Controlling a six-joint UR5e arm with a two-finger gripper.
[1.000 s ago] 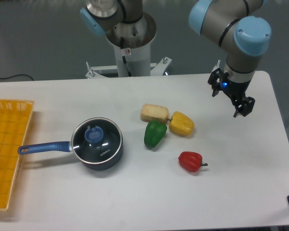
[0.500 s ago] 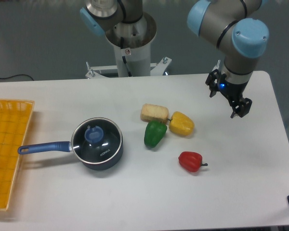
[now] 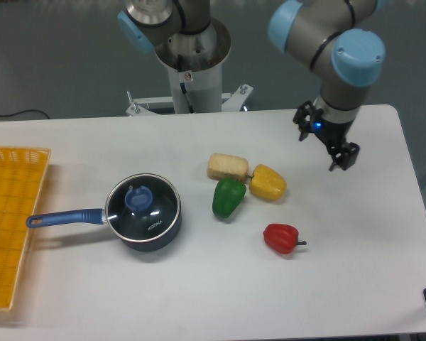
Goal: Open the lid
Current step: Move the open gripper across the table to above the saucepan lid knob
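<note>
Shifted leftward since the earlier frame, the black two-finger gripper [image 3: 326, 138] hangs over the white table's [image 3: 199, 284] right side, jaws released and empty. Round clear glass lid [image 3: 143, 205] with blue knob, white lettering "KONKA", sits closed on the dark blue long-handled saucepan [image 3: 110, 217], well apart from the gripper.

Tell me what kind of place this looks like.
Probably a robotics lab test bench, not a real kitchen: a robot arm's black two-finger tool hangs above a plain white table, where a dark blue saucepan under a clear glass lid and a plastic-looking red pepper are laid out.
</note>
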